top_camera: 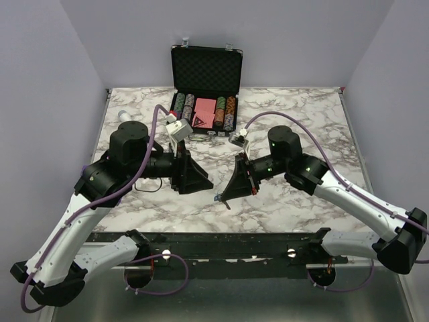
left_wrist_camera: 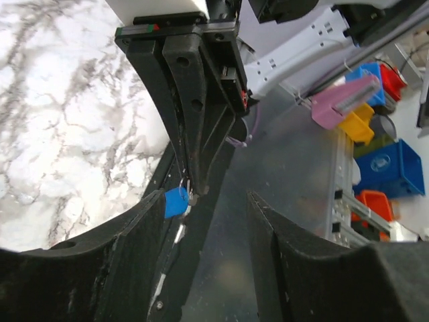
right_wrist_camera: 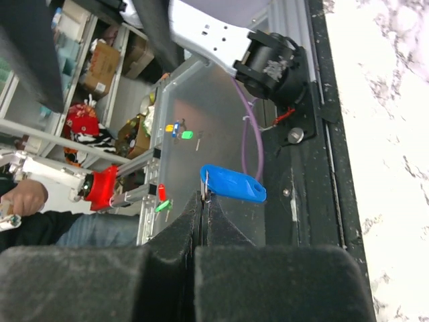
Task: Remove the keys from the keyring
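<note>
My right gripper (top_camera: 224, 196) is shut and holds the keyring high above the marble table (top_camera: 301, 121), near its front middle. In the right wrist view its jaws (right_wrist_camera: 203, 199) pinch a thin metal piece, and the blue tag (right_wrist_camera: 233, 183) sticks out sideways from the tips. I cannot tell whether the pinched metal is the ring or a key. My left gripper (top_camera: 201, 184) is open and empty just left of the right one. In the left wrist view (left_wrist_camera: 204, 199) its fingers (left_wrist_camera: 134, 235) frame the right gripper's tips, the blue tag (left_wrist_camera: 176, 201) and a small metal bit (left_wrist_camera: 191, 196).
An open black case (top_camera: 206, 67) with poker chips and cards stands at the back middle. A white stick (top_camera: 126, 115) lies at the back left. A black rail (top_camera: 221, 238) runs along the table's near edge, with both arm bases below it.
</note>
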